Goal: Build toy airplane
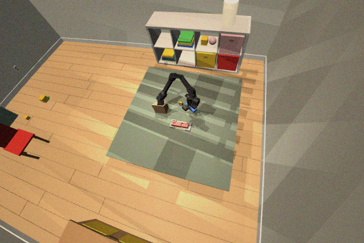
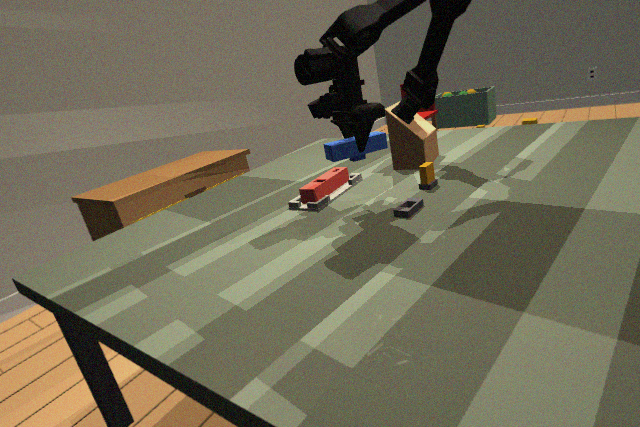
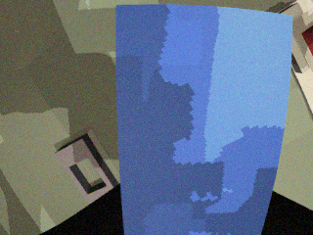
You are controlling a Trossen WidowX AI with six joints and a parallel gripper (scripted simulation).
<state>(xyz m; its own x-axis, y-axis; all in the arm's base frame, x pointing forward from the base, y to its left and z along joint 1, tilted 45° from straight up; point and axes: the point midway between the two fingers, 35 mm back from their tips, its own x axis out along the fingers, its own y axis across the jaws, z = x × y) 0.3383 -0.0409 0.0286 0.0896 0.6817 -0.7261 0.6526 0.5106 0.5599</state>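
Top view: claw (image 1: 190, 107) is clamped on the blue wing (image 1: 192, 108), hanging over the green table (image 1: 176, 157). Red fuselage (image 1: 180, 124) sits in the pale cradle (image 1: 189, 128), below and slightly left of the claw in this picture, apart from it. Yellow tail fin (image 1: 180, 103) is just left of the claw. The arm's tan base block (image 1: 160, 107) is further left. The shelf unit (image 1: 199, 21) stands well behind.

Exterior view: claw (image 2: 361, 143) points down, off the table (image 2: 465, 308), gripping the wing (image 2: 341, 148) about mid-length; the wing lies roughly level, sticking out both sides of the fingers. Fuselage (image 2: 324, 184) lies flat in the cradle (image 2: 310, 203), below and slightly left of the claw, with two sockets visible on top, both unfilled. Tail fin (image 2: 426, 172) stands upright in its small dark holder (image 2: 428, 185), to the right of the claw and lower. A second dark holder (image 2: 408, 207), unoccupied, lies nearer the camera. Base block (image 2: 410, 140) is just right of the claw.

Wrist view: the wing (image 3: 202, 137) fills the centre, running top to bottom between the jaws. A small dark holder (image 3: 88, 166) shows on the table left of it. At the right edge a sliver of pale cradle and red fuselage (image 3: 307, 42).
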